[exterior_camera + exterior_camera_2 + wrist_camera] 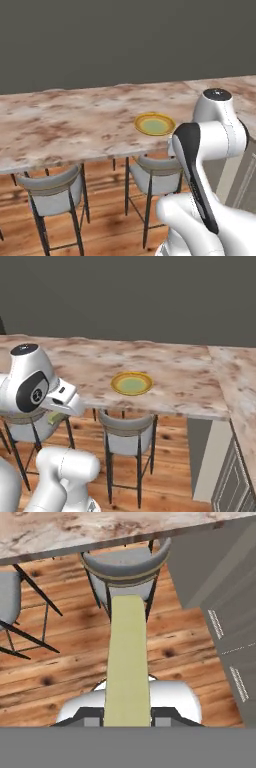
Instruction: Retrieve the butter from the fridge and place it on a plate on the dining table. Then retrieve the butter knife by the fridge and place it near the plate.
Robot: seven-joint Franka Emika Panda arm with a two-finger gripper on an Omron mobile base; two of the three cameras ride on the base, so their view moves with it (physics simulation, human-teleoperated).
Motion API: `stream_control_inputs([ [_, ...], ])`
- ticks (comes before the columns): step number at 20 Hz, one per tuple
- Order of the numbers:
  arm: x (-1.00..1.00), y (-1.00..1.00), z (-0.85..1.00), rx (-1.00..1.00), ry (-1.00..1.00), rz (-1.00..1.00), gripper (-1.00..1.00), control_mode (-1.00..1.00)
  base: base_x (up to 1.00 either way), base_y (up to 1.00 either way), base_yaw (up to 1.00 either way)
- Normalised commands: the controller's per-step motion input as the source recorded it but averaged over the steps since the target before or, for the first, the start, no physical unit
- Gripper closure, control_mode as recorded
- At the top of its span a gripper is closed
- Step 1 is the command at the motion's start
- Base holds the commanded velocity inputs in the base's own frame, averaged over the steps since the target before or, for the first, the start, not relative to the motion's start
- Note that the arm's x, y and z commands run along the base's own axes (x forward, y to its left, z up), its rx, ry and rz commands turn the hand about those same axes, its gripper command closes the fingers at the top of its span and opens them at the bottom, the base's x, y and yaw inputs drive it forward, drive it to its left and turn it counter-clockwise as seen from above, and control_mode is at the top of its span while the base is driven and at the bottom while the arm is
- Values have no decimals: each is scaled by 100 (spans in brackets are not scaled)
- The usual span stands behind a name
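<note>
Hand view, w/ the camera pointing down past the surface edge at chairs and wood floor, showed the butter (127, 667) as a long pale yellow stick running up the middle from between the claw (127, 722) tips. Claw was narrowed onto it, pinching the stick at its near end, nothing else touching it.

From where I stood the plate (154, 124) sat empty on the dining table (75, 125), near the front edge, approx. above a grey chair (159, 176). Arm was folded low, hand near surface level on the robot's side, well apart from the plate.

My read: step in hand was carrying the butter over to the plate. To do it well, I'd lift the hand clear above the surface edge first, since the stick pokes out far ahead of the claw and could catch the rim. Then centre over the green middle, lower till butter nearly rests, and only then let go.
</note>
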Motion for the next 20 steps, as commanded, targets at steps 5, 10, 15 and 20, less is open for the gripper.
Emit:
stream_control_inputs([
  [5, 0, 0, 0, 0, 0, 0, 100, 100, 70, -88, 31],
  [10, 0, 0, 0, 0, 0, 0, 100, 100, 40, -66, 9],
  [15, 0, 0, 0, 0, 0, 0, 100, 100, 58, 29, -1],
  [20, 0, 0, 0, 0, 0, 0, 100, 100, 41, 59, -11],
])
